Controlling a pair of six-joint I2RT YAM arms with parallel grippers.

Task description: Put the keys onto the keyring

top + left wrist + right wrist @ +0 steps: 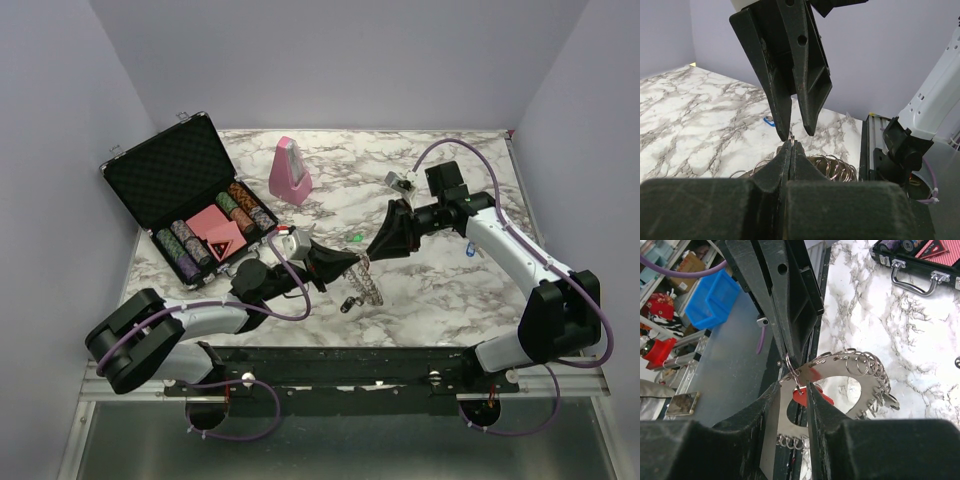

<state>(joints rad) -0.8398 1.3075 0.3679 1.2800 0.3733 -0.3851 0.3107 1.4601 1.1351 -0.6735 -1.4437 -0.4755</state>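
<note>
At your far left the open poker-chip case (165, 165) sits on the marble table (450, 295), with the pink metronome (292, 172) to its right, further back.

Your left gripper (354, 261) reaches rightward to mid-table, its jaws clamped together on the rim of the keyring (367, 283). In its own wrist view the pads are pressed flat, with only a sliver of metal poking out. The keyring hangs from that pinch, and you cannot tell whether its low end touches the marble.

From above the keyring looks like a narrow band, nearly edge-on. Its long axis runs from the fingertips down toward the near edge. The right wrist view faces it broadside: a flat silvery crescent of plate, its outer rim crowded with small wire loops. The lower part is cut off behind the right fingers (825, 410).

A black key (350, 303) lies on the marble just left of the ring's lower end, too small for you to read its direction. A green speck (356, 238) lies just behind the grippers, and you cannot tell what it is.

Your right gripper (374, 252) meets the left one tip to tip, jaws slightly apart. A red-capped key (801, 396) hangs from a wire loop between them, cap low. Whether the pads actually bear on it is hidden. Further right, a blue key (467, 250) lies alone beside the right arm.
</note>
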